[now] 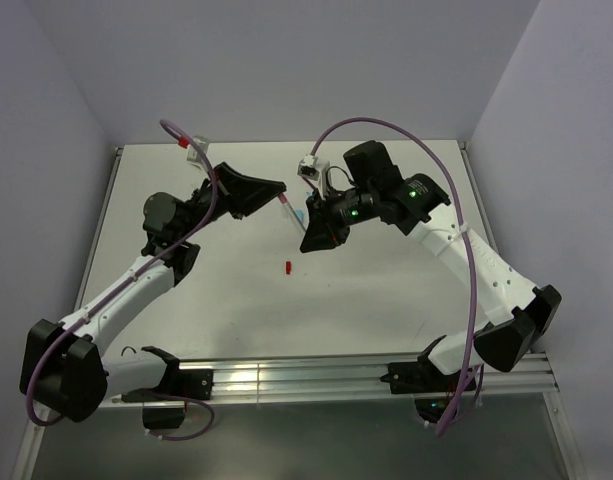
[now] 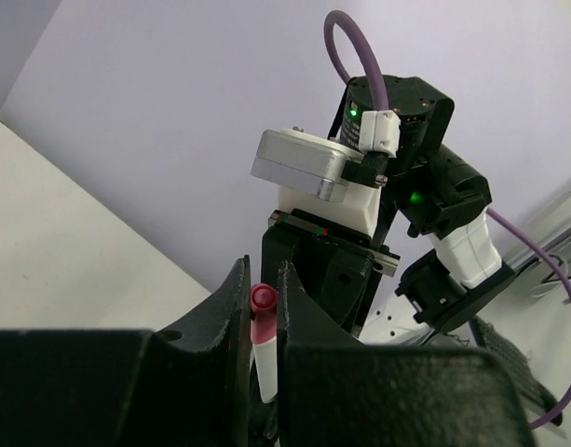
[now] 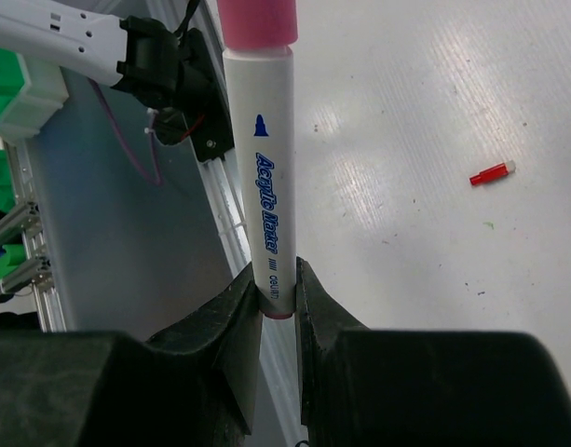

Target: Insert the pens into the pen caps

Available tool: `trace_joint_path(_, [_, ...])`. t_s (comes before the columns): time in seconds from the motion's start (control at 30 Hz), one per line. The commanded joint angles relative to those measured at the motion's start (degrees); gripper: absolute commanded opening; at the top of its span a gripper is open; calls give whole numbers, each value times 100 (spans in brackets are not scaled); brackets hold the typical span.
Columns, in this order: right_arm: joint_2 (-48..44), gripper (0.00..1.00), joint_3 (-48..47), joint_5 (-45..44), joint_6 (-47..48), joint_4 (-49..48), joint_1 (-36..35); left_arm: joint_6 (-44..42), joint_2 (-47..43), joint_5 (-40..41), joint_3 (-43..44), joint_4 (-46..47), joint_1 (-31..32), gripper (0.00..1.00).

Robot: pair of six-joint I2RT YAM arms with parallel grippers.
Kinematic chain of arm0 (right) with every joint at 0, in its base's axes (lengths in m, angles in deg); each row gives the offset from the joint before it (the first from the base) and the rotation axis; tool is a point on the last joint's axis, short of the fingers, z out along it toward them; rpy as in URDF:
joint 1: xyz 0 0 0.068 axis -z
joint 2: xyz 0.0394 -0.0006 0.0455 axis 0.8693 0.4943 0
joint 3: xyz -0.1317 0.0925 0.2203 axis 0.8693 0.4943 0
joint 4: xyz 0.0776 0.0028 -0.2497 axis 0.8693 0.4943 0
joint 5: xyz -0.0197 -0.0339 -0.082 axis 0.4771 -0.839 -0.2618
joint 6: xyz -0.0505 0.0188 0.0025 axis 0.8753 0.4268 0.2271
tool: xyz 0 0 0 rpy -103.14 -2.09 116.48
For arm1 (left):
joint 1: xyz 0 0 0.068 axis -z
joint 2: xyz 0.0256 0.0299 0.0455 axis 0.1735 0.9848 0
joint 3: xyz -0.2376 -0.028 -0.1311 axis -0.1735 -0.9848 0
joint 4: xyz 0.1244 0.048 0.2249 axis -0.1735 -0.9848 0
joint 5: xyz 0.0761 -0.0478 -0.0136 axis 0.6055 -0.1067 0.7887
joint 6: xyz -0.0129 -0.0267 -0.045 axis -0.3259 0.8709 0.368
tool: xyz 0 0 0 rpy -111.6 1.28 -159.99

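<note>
While the left gripper (image 2: 263, 279) is clamping a white plastic pen with a pink-red tip (image 2: 264, 358), the right gripper (image 3: 276, 279) is squeezing the same white-barrelled, blue-lettered marker (image 3: 262, 168), pink end jutting past its fingers (image 3: 231, 317). A tiny red plastic cap (image 3: 491, 173) is lying on the white table (image 3: 406, 74) beyond that hand.

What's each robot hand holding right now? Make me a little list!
left gripper: pinching a white pen with a pinkish-red end
right gripper: pinching a white marker with blue writing and a pink top
table: one small red piece, maybe a cap, lying loose
same pen in both grippers: yes
</note>
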Motion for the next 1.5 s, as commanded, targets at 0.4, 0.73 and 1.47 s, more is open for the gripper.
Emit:
trace_joint_path(0.4, [64,0,-1044,153,-104,-2341,58,723,-9,-1237,-628,-225,887,0])
trace_joint_path(0.73, [55,0,-1062,-40,-25,-2332,58,-192,-193,-1395,-698,-1366,1001,0])
trace_joint_path(1.47, [64,0,-1167,-849,54,-2332,41,959,62,-1298,-944,-506,1098,0])
